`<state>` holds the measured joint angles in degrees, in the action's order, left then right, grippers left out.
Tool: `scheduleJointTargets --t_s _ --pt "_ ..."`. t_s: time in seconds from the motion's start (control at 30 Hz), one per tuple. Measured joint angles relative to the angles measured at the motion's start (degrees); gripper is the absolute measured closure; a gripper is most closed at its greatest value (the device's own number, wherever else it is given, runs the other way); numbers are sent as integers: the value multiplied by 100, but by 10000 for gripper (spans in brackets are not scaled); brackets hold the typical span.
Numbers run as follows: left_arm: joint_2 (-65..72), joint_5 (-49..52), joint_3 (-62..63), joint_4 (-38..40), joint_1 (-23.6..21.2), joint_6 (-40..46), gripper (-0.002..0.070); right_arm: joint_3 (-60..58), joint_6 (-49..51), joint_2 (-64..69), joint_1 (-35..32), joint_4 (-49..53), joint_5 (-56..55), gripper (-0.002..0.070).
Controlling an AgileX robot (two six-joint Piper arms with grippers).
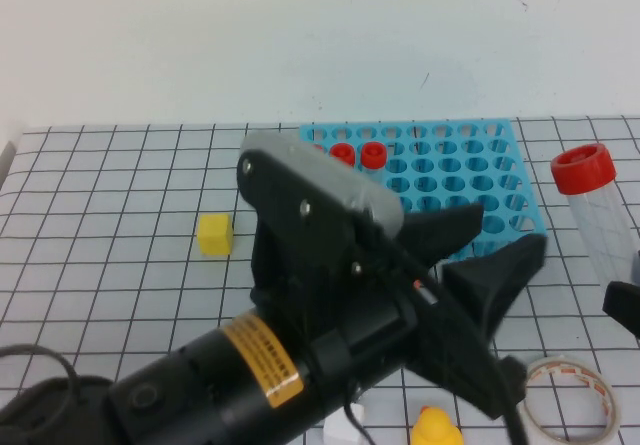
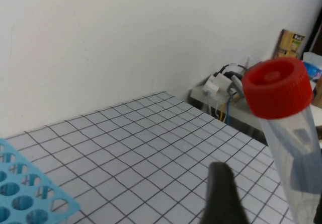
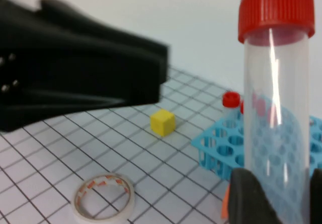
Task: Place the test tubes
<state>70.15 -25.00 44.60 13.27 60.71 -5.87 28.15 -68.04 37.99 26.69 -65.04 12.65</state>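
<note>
Red-capped tube point(image 1: 594, 220) clamped in right pincer point(image 3: 282, 196) beside the rack point(image 1: 450, 165). Left pincer point(image 1: 485, 250), spread empty before it, could foul the approach

The left gripper point(image 1: 510, 231) hid the blue rack's point(image 1: 450, 128) near-left corner. The right gripper point(image 1: 623, 306), gripping the test tube point(image 1: 598, 220), was cut off at the high view's right edge.

Rack point(image 1: 470, 180): back right; two tubes point(image 1: 358, 153) in it.
Cube point(image 1: 214, 234): left of rack.
Tape point(image 1: 568, 397): front right.
Left tool point(image 1: 510, 233): before rack.
Right tool point(image 1: 622, 305): far right, holding tube point(image 1: 592, 210).
</note>
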Motion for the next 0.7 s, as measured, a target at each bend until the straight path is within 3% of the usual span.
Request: scheduleJointTargets --t_s 0.07,0.2,0.4,0.7 --pt "0 180 165 -51 0 -268 266 0 -428 -55 0 -351 74 449" --pt "12 334 341 -464 0 -980 205 0 -1470 -91 0 -1255 294 449" --pt "12 -20 353 -1029 0 -1810 192 0 -2367 -99 0 -1968 410 449" --pt "12 -673 353 -1083 0 -1977 208 0 -2527 -99 0 -2043 750 449"
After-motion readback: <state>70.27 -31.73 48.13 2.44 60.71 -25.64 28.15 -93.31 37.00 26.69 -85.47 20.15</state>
